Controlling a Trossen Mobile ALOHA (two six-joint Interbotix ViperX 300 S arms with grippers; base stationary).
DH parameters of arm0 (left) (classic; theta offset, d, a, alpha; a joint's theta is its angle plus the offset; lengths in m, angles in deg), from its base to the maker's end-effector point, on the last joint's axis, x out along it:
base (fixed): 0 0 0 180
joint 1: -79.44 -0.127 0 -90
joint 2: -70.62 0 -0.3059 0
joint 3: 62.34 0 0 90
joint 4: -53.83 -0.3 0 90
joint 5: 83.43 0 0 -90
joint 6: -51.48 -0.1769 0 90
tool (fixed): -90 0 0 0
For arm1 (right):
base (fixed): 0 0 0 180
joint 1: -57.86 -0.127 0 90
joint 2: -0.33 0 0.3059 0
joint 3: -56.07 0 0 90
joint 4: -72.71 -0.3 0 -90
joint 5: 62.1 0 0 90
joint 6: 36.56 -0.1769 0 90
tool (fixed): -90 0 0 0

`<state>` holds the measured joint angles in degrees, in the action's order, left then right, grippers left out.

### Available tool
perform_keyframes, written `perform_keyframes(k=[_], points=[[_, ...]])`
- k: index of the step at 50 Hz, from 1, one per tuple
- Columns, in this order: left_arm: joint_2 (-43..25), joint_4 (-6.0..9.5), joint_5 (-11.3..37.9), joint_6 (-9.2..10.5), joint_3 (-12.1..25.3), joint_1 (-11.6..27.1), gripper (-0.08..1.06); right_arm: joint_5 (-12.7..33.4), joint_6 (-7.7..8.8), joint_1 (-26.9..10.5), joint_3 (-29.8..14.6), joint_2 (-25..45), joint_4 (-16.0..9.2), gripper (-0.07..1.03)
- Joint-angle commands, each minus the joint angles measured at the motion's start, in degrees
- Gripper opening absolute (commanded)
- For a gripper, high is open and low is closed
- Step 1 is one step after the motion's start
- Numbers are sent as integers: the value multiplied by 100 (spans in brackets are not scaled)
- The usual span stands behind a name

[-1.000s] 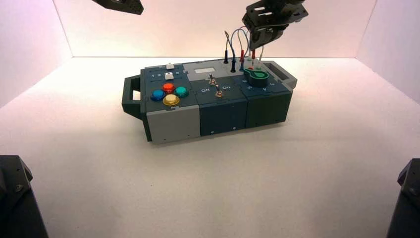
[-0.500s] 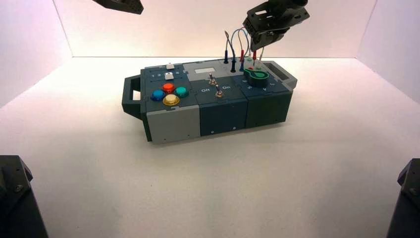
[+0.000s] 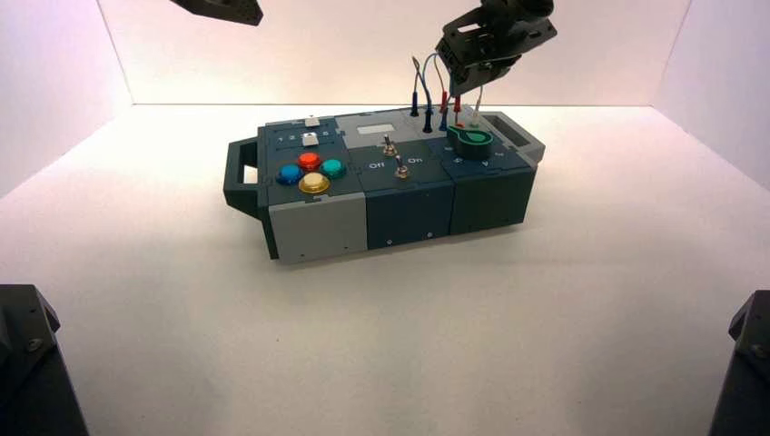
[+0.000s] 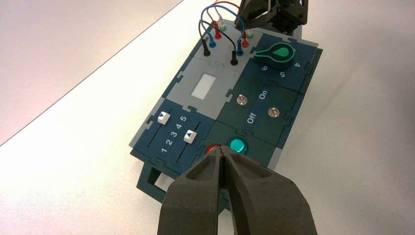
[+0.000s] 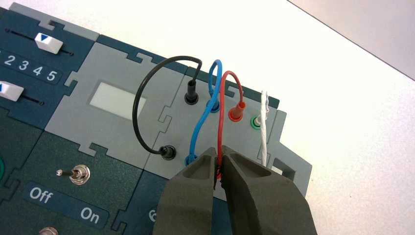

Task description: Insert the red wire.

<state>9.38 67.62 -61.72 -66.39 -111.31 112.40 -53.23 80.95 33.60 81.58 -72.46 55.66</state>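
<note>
The red wire (image 5: 222, 98) arches over the grey back panel of the box (image 3: 318, 222). One red plug (image 5: 236, 111) stands in a socket beside the green socket (image 5: 255, 122). My right gripper (image 5: 218, 152) is shut on the wire's other red end, just above the panel near the blue wire's near plug. Its fingers hide the plug's tip and whatever lies under it. In the high view the right gripper (image 3: 468, 73) hangs over the box's back right corner. My left gripper (image 4: 222, 156) is shut on nothing, parked high over the button end.
A black wire (image 5: 139, 107) and a blue wire (image 5: 200, 122) loop between sockets next to the red one. A white wire (image 5: 264, 127) rises near the green socket. The green knob (image 3: 472, 139) sits just in front of the sockets. Two toggle switches (image 3: 392, 154) stand mid-box.
My right gripper has shifted a little to the left over the sockets, carrying the red plug with it. The left arm has not moved.
</note>
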Motion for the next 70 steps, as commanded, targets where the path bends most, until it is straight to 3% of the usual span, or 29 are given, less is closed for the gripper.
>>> perform_keyframes(k=[1,14,70], points=[[26,-9,-53,-35,97,0,-3,-97,18,-35,-53,-79,53,-2],[18,-9,-53,-35,97,0,-3,-167,18,-35,-44,-18,308,-2],[9,-9,-53,-44,97,0,-3,-316,18,-35,0,158,387,-2]])
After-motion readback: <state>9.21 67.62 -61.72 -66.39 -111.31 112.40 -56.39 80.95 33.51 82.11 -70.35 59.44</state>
